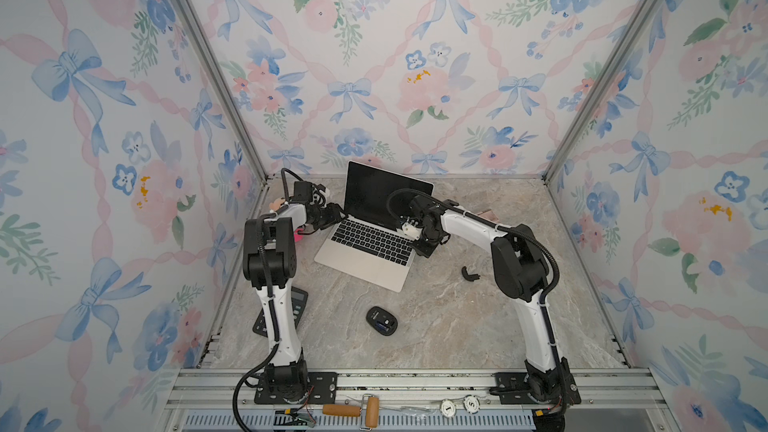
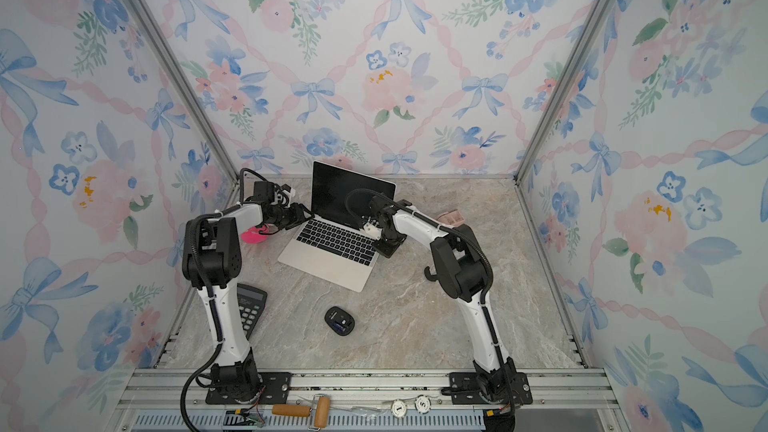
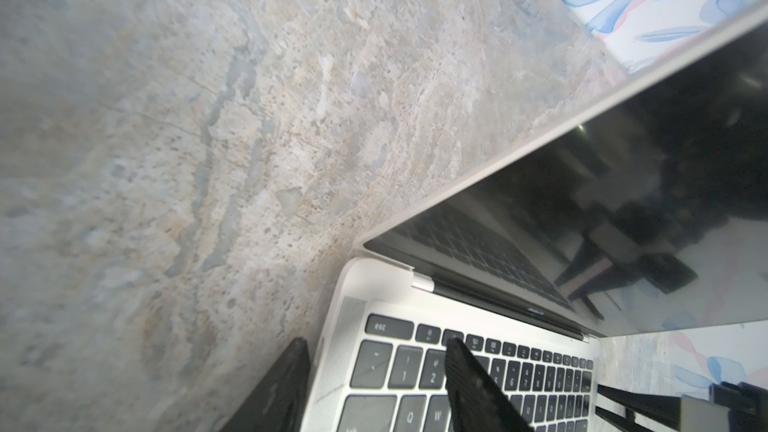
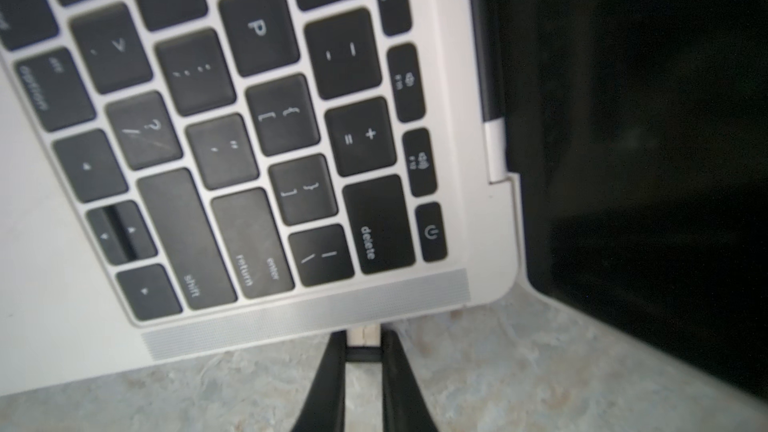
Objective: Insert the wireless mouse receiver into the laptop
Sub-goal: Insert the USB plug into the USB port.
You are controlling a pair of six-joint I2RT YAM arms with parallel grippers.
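An open laptop (image 1: 365, 268) sits on a marble counter (image 1: 457, 326), seen from above. At its 3 o'clock side, near the hinge, the right gripper (image 4: 363, 336) pinches the wireless mouse receiver (image 4: 363, 344) between narrow jaws. The stub's long axis runs straight out from the jaws toward 9 o'clock, and its metal tip meets the laptop's side edge. Whether it has entered a port cannot be told. At the laptop's 10 o'clock corner, the left gripper (image 3: 376, 344) holds nothing. Its jaws are half spread, one finger over the number keys and one outside the edge, probably bracing. The right arm is nearer the port.
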